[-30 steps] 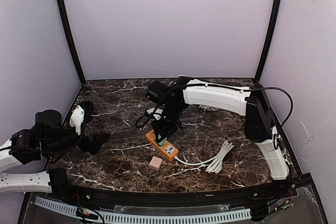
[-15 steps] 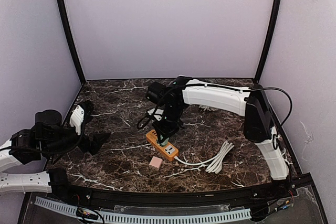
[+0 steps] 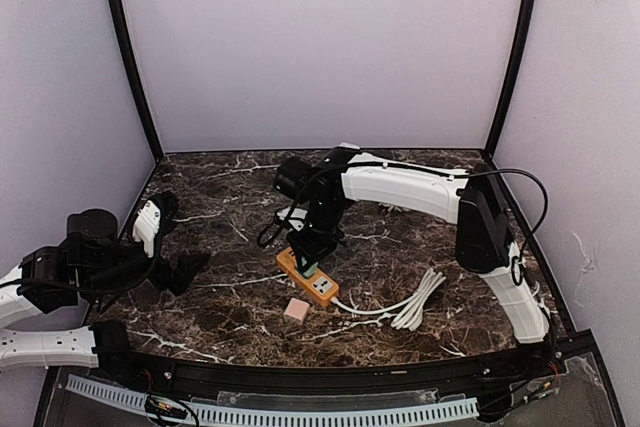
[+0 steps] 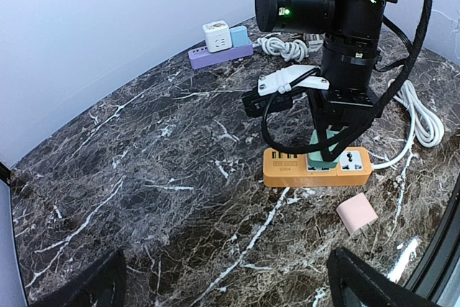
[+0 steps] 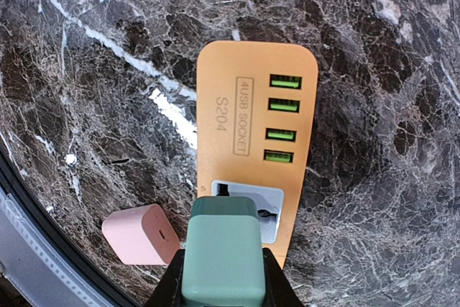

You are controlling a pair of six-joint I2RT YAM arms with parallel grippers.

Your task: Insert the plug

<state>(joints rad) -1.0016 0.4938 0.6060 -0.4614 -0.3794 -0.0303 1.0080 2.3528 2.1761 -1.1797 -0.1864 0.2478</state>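
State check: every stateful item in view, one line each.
orange power strip, lying flat, USB ports empty.
green plug, held at orange power strip's socket; seating unclear.
right pincer, shut on green plug.
left pincer, open, empty.
pink adapter, loose, apart from orange power strip.
white cable, bundled.

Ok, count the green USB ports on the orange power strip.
4 USB ports, in one row on the orange power strip, between its rounded end and the socket under the green plug.
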